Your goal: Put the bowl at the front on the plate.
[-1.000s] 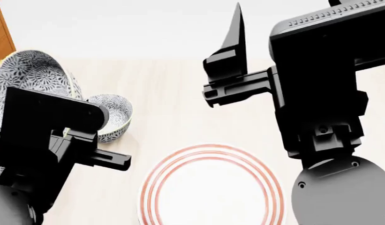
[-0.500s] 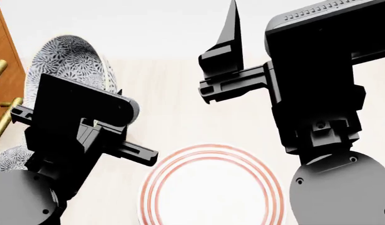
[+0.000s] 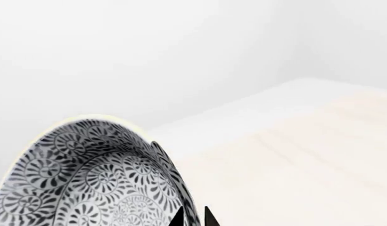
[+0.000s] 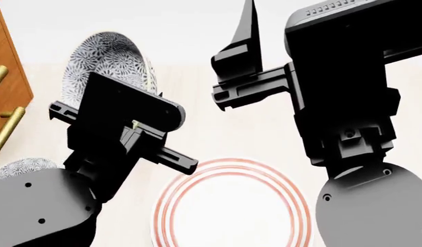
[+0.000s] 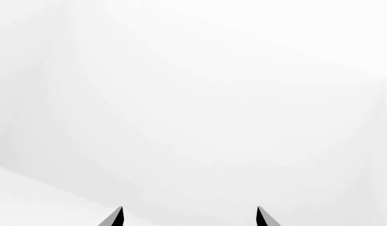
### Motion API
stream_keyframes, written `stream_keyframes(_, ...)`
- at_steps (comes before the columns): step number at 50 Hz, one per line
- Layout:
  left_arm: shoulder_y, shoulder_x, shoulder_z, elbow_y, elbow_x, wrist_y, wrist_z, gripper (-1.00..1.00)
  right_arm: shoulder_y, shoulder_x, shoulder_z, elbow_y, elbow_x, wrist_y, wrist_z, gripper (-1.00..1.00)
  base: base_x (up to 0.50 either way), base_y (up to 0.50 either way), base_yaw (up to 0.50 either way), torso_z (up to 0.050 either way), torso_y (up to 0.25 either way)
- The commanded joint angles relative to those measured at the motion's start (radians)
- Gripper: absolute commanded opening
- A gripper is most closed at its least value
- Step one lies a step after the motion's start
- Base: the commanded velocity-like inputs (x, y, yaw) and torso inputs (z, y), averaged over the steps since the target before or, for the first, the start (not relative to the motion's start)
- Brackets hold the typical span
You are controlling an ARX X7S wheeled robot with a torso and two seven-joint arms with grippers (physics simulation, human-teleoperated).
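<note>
My left gripper is shut on the rim of the bowl, one fingertip inside and one outside. In the head view the blue-grey patterned bowl hangs tilted in the air above the left gripper, left of and beyond the plate. The plate, white with thin red rings, lies flat on the table at the bottom centre, partly cut off by the frame. My right gripper is open and empty, facing a blank white wall; one of its fingers points up beyond the plate.
Another patterned bowl peeks out at the lower left behind my left arm. A wooden cabinet with brass handles stands at the left edge. The light wood table runs back to a white wall.
My left arm has carried the bowl to the right and a little away, nearer the plate. The cabinet has come further into view at the left. The right arm has barely shifted.
</note>
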Motion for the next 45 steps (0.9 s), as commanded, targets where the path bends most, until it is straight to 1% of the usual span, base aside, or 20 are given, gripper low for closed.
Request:
stream_keyframes(1, -0.029, 0.037, 0.044, -0.108, 0.077, 0.056, 0.061, -1.0, 0.013, 0.001, -0.002, -0.012, 0.007, 0.013, 0.003, 1.0, 0.0, 0.0, 0.0, 0.0, 0.0)
stream_keyframes(12, -0.045, 0.059, 0.076, -0.181, 0.11, 0.083, 0.104, -1.0, 0.015, 0.005, -0.004, -0.02, 0.012, 0.016, 0.005, 1.0, 0.0, 0.0, 0.0, 0.0, 0.0)
stream_keyframes(19, -0.057, 0.095, 0.113, -0.281, 0.158, 0.129, 0.147, -1.0, 0.017, 0.005, -0.006, -0.021, 0.015, 0.016, 0.006, 1.0, 0.0, 0.0, 0.0, 0.0, 0.001)
stream_keyframes(38, -0.108, 0.172, 0.176, -0.487, 0.236, 0.198, 0.223, -1.0, 0.027, 0.007, -0.006, -0.018, 0.021, 0.013, 0.007, 1.0, 0.0, 0.0, 0.0, 0.0, 0.0)
stream_keyframes(45, -0.114, 0.187, 0.193, -0.517, 0.241, 0.211, 0.25, -1.0, 0.024, 0.007, -0.005, -0.019, 0.023, 0.009, 0.01, 1.0, 0.0, 0.0, 0.0, 0.0, 0.001)
